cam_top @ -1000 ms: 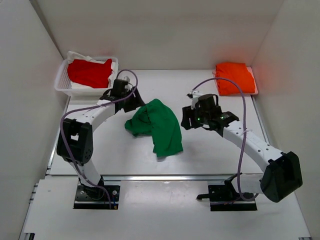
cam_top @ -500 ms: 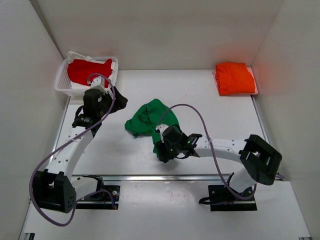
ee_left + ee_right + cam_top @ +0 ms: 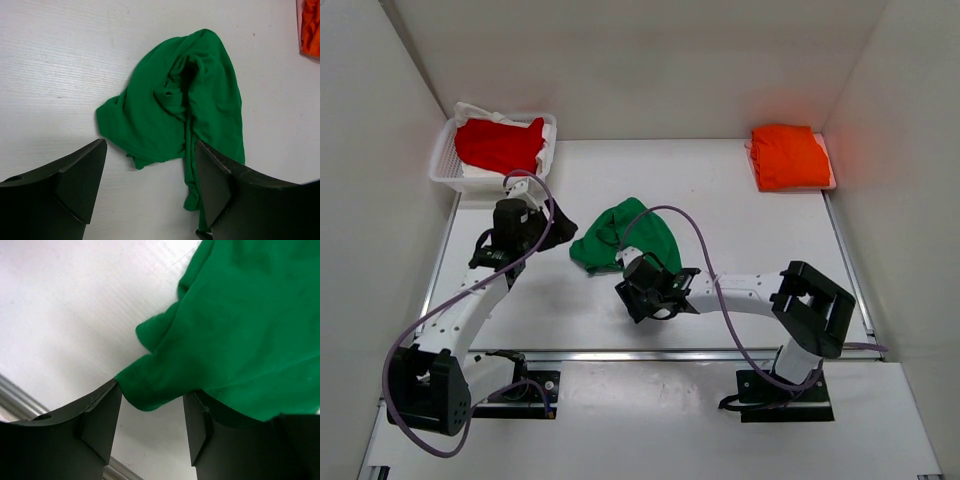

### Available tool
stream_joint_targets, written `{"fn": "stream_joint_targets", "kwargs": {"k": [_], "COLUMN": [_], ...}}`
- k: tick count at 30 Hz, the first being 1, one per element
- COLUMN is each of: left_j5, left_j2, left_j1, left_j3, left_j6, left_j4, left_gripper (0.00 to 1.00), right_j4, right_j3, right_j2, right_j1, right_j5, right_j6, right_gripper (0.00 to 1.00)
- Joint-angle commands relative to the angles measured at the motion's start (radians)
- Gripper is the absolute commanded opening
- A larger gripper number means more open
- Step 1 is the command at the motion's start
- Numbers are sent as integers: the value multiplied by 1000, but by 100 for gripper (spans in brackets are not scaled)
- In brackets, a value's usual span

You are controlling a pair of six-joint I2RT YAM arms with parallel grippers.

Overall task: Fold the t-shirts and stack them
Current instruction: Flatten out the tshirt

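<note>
green shirt lying bunched on bench, right of basket | handling light, limp; taking hem corners | left fingers gaping wide, holding nothing, hovering between basket and shirt | right fingers standing half-open, straddling hem farthest from basket

Top view: right end effector covers near hem of green t-shirt; grip unclear. Left wrist view: orange t-shirt cut by right edge.
</note>
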Motion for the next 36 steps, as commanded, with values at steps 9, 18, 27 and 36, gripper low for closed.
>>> {"fn": "stream_joint_targets", "kwargs": {"k": [9,18,27,36], "left_j5": [-18,57,-93,-368], "left_j2": [-11,46,236,501], "left_j1": [-101,-253,-405,-468], "left_j3": [36,-60,-16,84], "left_j6": [77,58,38,-135], "left_j4": [-63,70,119,105], "left_gripper": [41,55,88,95], "right_j4": [-45,-29,-46,-30], "right_j3": [25,-107,-167,-167], "right_j2": [-138,-489,-548,-529], "right_j1": [-37,-338,-592,-646], "right_j5": [76,-74,-177,-188], "right_j6": [4,130,104,78], "right_gripper": [0,0,0,0]}}
